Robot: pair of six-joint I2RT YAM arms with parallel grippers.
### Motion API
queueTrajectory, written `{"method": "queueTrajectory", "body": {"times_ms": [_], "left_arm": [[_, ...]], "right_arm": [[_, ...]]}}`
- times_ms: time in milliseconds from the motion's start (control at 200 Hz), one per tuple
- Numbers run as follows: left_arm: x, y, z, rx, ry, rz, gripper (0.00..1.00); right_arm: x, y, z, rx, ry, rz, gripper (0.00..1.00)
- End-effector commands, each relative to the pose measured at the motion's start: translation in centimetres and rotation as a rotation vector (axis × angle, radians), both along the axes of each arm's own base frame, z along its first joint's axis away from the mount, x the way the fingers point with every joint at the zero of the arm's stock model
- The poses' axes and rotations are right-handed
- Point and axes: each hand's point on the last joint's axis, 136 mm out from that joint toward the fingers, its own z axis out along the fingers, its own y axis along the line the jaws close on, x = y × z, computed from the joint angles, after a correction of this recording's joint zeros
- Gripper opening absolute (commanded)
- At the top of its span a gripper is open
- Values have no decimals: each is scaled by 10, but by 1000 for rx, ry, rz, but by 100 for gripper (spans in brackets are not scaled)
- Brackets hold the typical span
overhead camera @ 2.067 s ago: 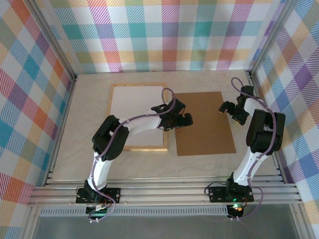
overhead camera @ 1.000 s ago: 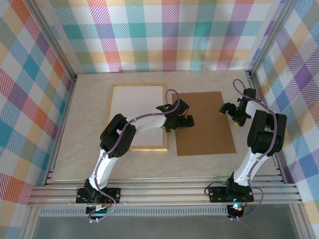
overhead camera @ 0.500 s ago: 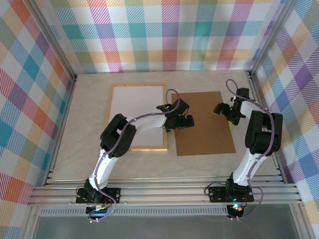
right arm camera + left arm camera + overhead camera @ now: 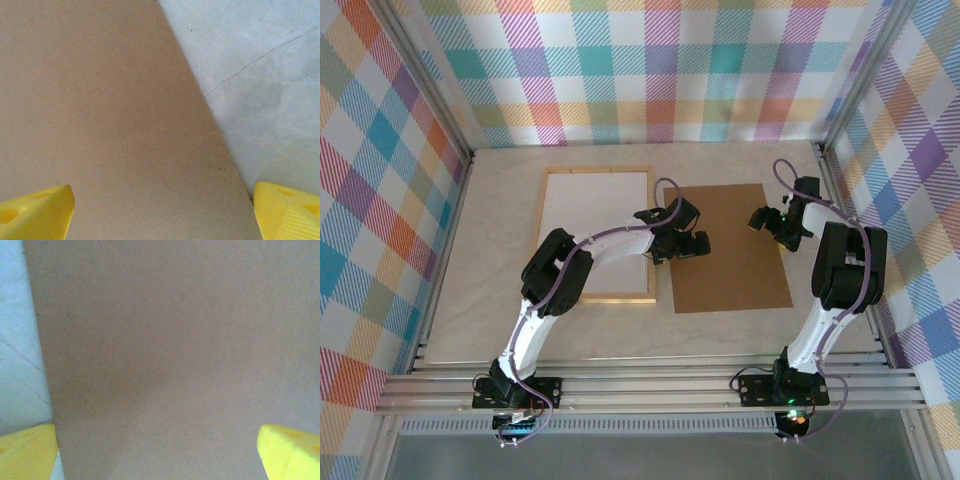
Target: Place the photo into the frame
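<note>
1. Left gripper (image 4: pixel 682 243) (image 4: pixel 159 456): spread fully wide, with nothing pinched.
2. Poised over the left edge of the brown backing board (image 4: pixel 730 255) (image 4: pixel 170 350), one yellow fingertip (image 4: pixel 27 452) above the bare tabletop (image 4: pixel 17 340) beside that edge, the other above the board itself. Contact with the board: impossible to tell.
3. Right gripper (image 4: pixel 772 221) (image 4: pixel 160 212): also spread wide, empty.
4. Set astride the board's right edge near its far right corner, one fingertip (image 4: pixel 35 210) over the board (image 4: pixel 100 125), the other over the tabletop (image 4: pixel 260 90).
5. The frame (image 4: pixel 541 240): flat on the tabletop (image 4: pixel 490 300), left of the middle and toward the far edge, just beside the board's left edge, with a white sheet (image 4: pixel 590 215) inside its rim.
6. Left arm stretched across the frame's right side.
</note>
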Motion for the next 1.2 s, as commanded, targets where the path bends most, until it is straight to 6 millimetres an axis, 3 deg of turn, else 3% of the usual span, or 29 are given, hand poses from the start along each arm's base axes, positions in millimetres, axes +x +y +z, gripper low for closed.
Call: {"method": "queueTrajectory", "body": {"times_ms": [0,515,825,1195], "left_arm": [[3,-40,70,-193,-97,-86,100],[5,-38,118,-235,-173,-94,100],[5,-15,116,-171,-177,-69,100],[14,43,99,-98,-171,31,100]], "right_arm": [[-29,53,-17,191,120,77,90],[-30,58,-21,226,123,76,90],[-34,90,-12,293,116,121,90],[-44,139,-13,312,139,165,91]]}}
